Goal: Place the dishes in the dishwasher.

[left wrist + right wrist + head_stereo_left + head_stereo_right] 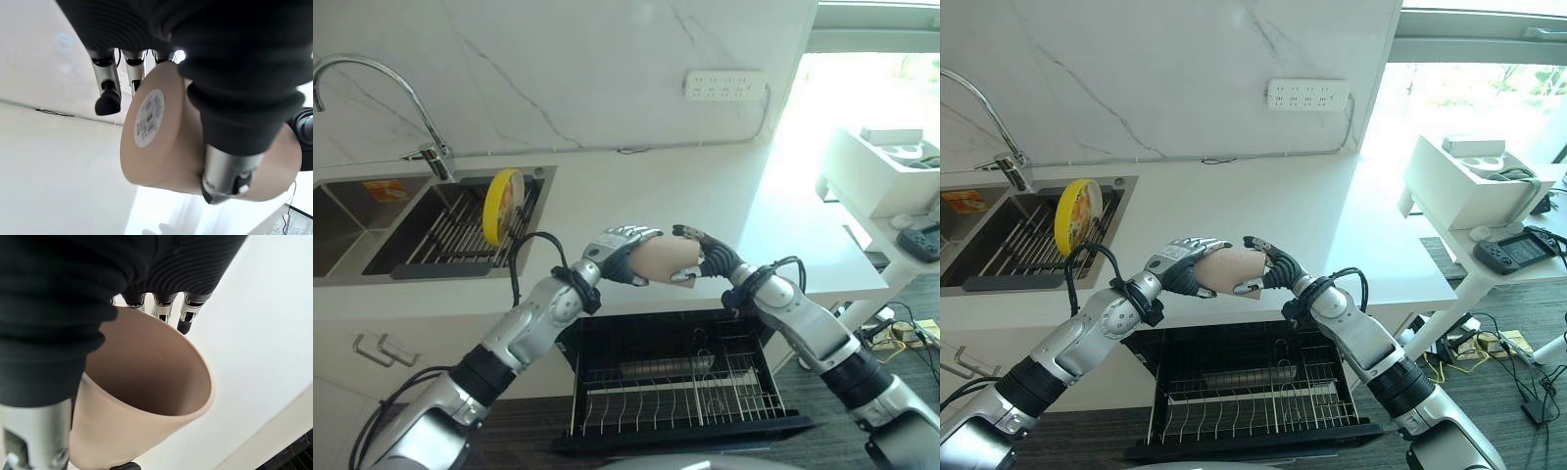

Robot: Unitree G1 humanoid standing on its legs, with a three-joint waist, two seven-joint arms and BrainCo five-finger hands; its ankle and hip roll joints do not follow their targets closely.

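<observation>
Yellow round plate upright in the steel sink rack at ten o'clock. Left hand curled round the base of a beige plastic cup at centre, right hand open at its rim. At six o'clock, open black dishwasher drawer with wire racks.

Beige cup, smooth, w/ white sticker on its base, lies on its side in the air above the open dishwasher, by the counter edge. Yellow plate stands on edge, well left of dishwasher.
</observation>
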